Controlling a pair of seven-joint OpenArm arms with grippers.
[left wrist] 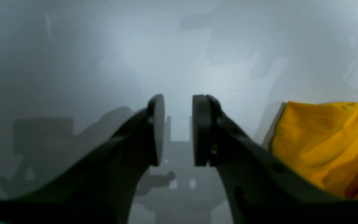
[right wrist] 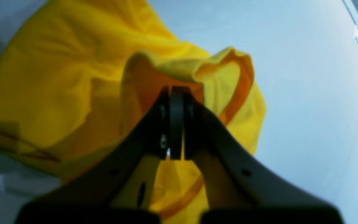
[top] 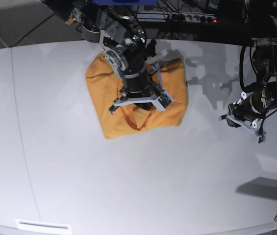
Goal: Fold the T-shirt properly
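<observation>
Base view is showing the white table (top: 128, 196) filling most of the frame, bare along its lower half. Higher up, left of center, the shirt (top: 104, 117) is lying bunched into a rough rectangle, orange-yellow and wrinkled. The right gripper (top: 139, 104) is reaching down over the middle of the shirt. Its wrist view is showing the jaws pressed together on a raised fold of yellow cloth (right wrist: 166, 74), with the collar band looping just beyond the tips and the rest of the shirt spreading to the upper left of that frame. So the right gripper (right wrist: 176, 124) is pinching the shirt. Toward the right edge of the base view, the left gripper (top: 243, 119) is hanging well apart from the shirt. In its wrist view the left gripper (left wrist: 178, 130) is standing with a clear gap between the pads, holding nothing, with a corner of the shirt (left wrist: 325, 143) showing at the right edge.
</observation>
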